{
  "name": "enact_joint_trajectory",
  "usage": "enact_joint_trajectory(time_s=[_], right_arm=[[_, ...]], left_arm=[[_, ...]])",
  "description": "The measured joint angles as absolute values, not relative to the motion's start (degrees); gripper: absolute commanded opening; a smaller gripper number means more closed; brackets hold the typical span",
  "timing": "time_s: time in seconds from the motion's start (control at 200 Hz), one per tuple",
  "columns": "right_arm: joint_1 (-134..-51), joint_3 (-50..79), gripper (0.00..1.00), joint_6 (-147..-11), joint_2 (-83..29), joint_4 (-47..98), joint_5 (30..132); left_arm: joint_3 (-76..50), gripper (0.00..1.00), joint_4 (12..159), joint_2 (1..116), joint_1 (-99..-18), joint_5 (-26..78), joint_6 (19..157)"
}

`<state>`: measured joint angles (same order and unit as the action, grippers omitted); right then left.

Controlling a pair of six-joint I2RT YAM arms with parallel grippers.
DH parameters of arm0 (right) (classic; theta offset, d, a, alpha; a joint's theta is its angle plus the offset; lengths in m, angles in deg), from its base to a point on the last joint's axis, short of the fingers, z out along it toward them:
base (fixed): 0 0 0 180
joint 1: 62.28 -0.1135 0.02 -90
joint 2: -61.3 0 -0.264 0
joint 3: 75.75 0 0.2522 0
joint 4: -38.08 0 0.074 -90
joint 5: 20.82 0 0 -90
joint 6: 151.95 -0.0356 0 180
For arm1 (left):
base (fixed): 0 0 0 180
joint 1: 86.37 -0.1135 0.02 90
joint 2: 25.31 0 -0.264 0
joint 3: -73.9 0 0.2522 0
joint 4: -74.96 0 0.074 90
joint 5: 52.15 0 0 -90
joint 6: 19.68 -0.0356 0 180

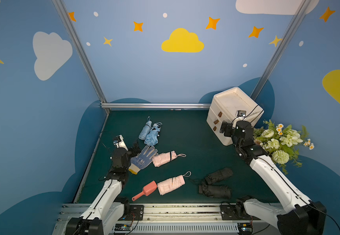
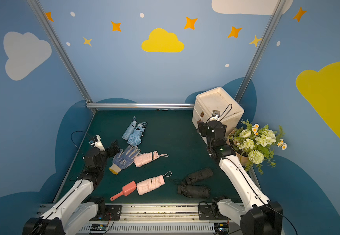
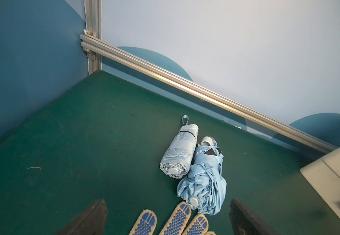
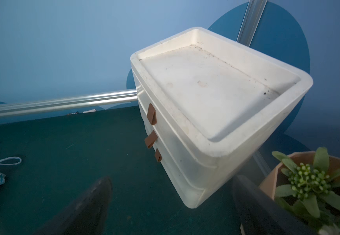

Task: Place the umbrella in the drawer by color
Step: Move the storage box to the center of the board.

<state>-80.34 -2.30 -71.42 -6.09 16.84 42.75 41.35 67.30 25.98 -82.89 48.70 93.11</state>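
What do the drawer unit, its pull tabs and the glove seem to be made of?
Drawer unit: likely matte white plastic, moulded rounded rim. Pull tabs: perhaps brown leather or rubber, soft folded loops. Glove: knitted fabric with blue grip dots.

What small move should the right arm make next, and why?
Probably bring the open right gripper forward to the top brown handle of the white drawer unit and close on it. All three drawers look shut, and this gripper holds nothing and points at the unit's front, so nothing can go in until a drawer is pulled out.
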Motion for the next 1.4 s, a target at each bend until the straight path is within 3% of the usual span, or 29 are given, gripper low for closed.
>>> enact_joint_trajectory(time_s=[0.225,0.35,0.661,0.996,1.231,1.402], right_arm=[[-79.16,27.9,0.98,-78.18,-25.53,-2.48,34.22],[-78.44,36.71,0.98,-79.97,-32.21,-9.85,30.31],[-73.59,43.29,0.98,-80.97,-38.4,-15.55,29.04],[-70.44,46.94,0.88,-83.44,-41.81,-16.3,27.45],[-65.02,47.22,0.71,-87.73,-43.12,-18.02,29.55],[-61.5,46.04,0.64,-90.31,-43.67,-18.85,33.81]], left_arm=[[41.35,1.0,67.27,23.84,-82.89,48.41,93.35],[41.35,1.0,67.3,23.71,-82.89,48.7,93.87],[41.35,1.0,67.32,23.71,-82.89,49.68,94.79],[41.35,1.0,67.32,23.86,-82.89,50.1,95.23],[41.35,1.0,67.3,25.26,-82.89,50.03,95.64],[41.35,1.0,67.3,25.7,-82.89,50.1,95.66]])
